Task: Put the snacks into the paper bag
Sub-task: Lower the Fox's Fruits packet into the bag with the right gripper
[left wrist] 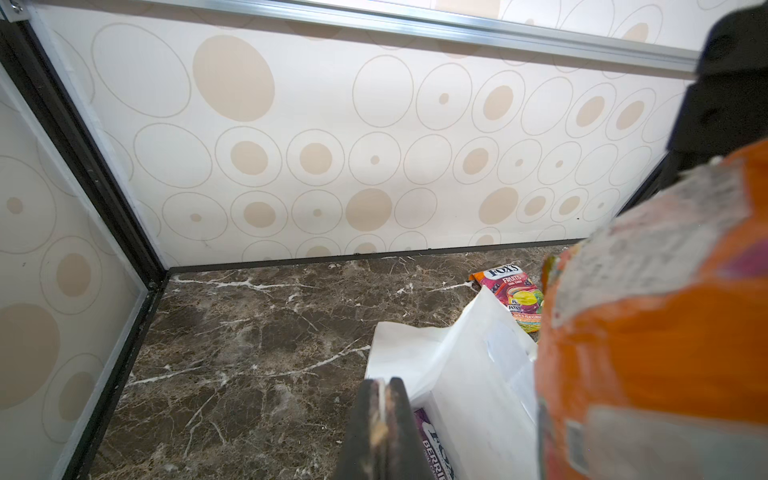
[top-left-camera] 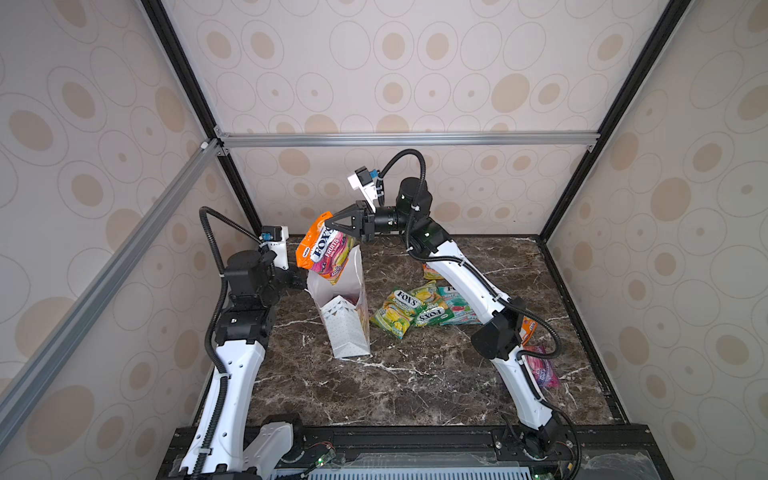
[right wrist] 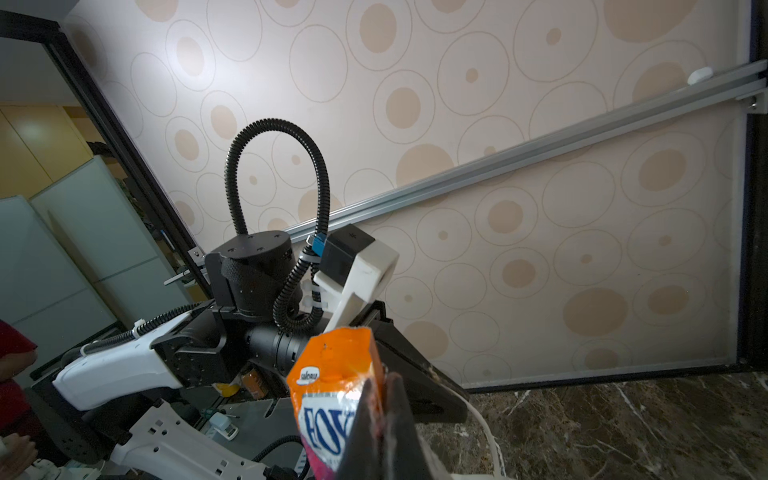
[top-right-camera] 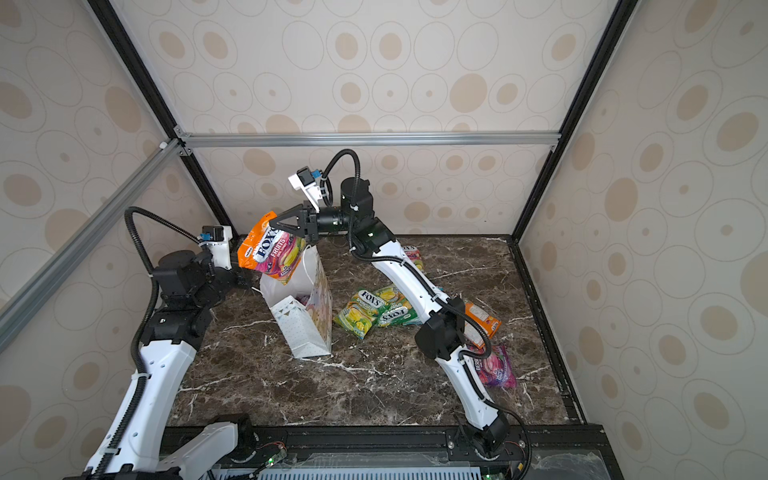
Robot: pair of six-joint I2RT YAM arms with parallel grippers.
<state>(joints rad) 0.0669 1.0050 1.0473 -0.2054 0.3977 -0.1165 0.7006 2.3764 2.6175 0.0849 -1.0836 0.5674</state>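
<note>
Beige-circled wallpaper (top-left-camera: 395, 83) closes in a brown marble table (top-left-camera: 395, 386) veined with white. Toward its left stands the white dotted paper bag (top-left-camera: 347, 332), upright and open. The right arm (top-left-camera: 457, 270) reaches across the middle, and the right jaws are pinched on the top edge of an orange-pink pouch (top-left-camera: 324, 249) reading "FOX'S FRUITS". It hangs tilted, its lower corner at the bag's mouth. On the left arm (top-left-camera: 241, 365), the left jaws are closed at the bag's left rim, with a white strip of the bag pinched between them in the left wrist view.

Inside the bag lies a purple pouch (left wrist: 436, 449) lettered "BERRI". Right of the bag, a yellow-green pouch (top-left-camera: 399, 311) and a green pouch (top-left-camera: 434, 316), both marked "FOX'S", overlap on the table. A teal pouch (top-left-camera: 459, 309) lies partly under the right arm. Near the back wall lies a second orange-pink pouch (left wrist: 513, 291), also "FOX'S FRUITS". A purple-pink pouch (top-right-camera: 496, 368) toward the right edge reads "BERR".
</note>
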